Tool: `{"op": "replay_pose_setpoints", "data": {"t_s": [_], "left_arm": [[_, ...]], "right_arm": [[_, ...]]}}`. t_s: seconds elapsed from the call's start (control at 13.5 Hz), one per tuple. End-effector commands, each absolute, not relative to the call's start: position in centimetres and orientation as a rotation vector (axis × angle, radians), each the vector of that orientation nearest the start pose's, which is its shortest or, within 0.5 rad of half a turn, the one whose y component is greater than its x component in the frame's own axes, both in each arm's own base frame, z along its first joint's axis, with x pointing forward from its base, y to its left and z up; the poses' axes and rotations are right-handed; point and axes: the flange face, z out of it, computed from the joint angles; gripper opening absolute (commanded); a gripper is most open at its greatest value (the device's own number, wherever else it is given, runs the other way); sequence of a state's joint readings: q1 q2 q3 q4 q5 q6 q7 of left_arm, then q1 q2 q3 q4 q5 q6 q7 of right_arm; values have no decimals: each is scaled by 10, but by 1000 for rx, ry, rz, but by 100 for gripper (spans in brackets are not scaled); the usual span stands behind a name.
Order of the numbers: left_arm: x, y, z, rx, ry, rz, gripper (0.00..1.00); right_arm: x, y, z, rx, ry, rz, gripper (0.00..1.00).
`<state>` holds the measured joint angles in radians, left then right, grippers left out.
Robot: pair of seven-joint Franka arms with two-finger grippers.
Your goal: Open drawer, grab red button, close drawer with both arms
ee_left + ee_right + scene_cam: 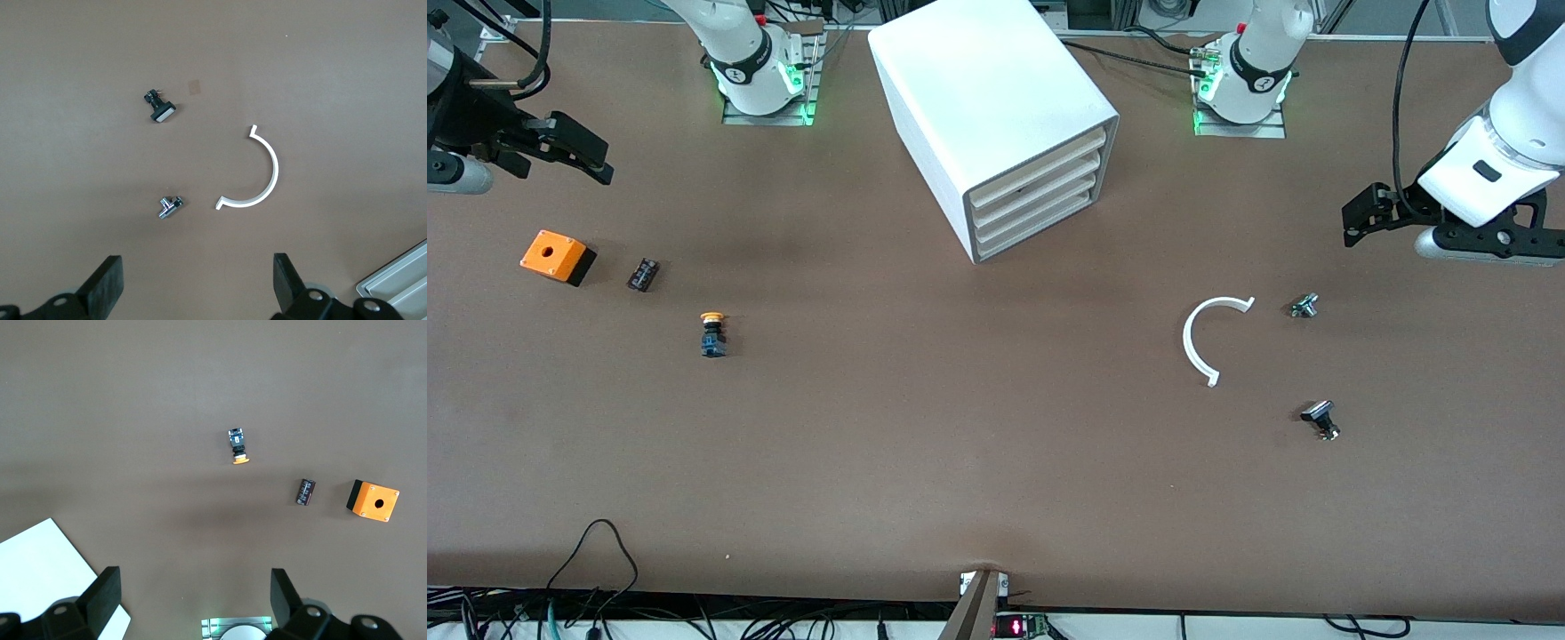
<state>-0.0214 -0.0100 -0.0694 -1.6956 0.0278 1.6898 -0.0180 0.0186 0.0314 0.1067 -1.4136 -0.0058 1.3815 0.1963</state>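
The white cabinet [987, 98] stands at the middle of the table near the robot bases, with all four drawers shut. The drawer [1038, 225] is the lowest one, flush with the others. The red-capped button is hidden from every view. My left gripper [1358, 222] is open and empty, up over the left arm's end of the table [198, 280]. My right gripper [590, 153] is open and empty, up over the right arm's end [195, 593]. Part of the cabinet shows in the left wrist view [397, 280] and in the right wrist view [40, 567].
Toward the right arm's end lie an orange box [558, 256], a small dark part [643, 274] and a yellow-orange-capped button [712, 333]. Toward the left arm's end lie a white C-shaped piece [1209, 338] and two small metal parts [1304, 306] [1320, 420].
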Motion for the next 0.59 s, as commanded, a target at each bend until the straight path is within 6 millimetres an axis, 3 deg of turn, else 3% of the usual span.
{"op": "replay_pose_setpoints", "data": {"t_s": [0.0,0.52], "left_arm": [[559,-49,587,-3091,142,3,99],[559,-49,587,-3091,142,8,99]], "right_arm": [[540,66,667,-3162,109,94,99],[542,63,665,-3165,137,96,99]]}}
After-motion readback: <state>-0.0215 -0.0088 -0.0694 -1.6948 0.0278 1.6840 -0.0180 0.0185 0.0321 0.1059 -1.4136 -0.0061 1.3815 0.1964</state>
